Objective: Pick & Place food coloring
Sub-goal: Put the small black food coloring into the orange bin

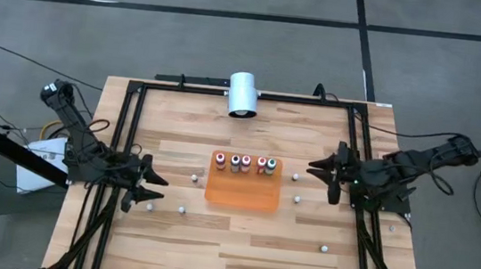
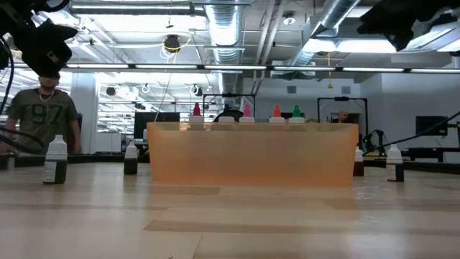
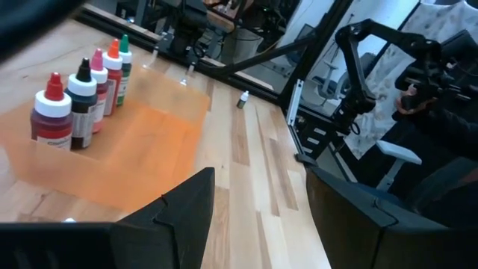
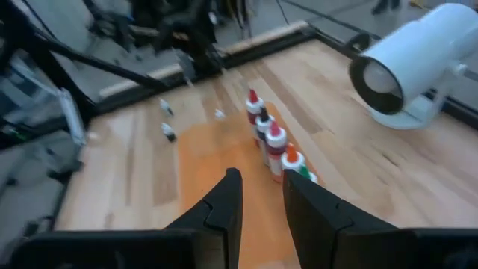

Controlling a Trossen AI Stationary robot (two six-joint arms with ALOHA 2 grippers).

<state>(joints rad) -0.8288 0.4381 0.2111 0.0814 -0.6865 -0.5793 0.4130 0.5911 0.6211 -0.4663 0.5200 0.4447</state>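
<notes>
High view: five food coloring bottles [image 1: 245,163] stand in a row along the upper edge of the orange mat [image 1: 241,193] at frame centre. Left end effector [image 1: 152,190], fingers apart, and right end effector [image 1: 319,173], fingers slightly apart and empty, flank the mat with bare surface [image 1: 238,242] between. Small loose bottles [image 1: 182,209] dot the surface; a white cylinder [image 1: 244,95] lies at the upper edge.
</notes>
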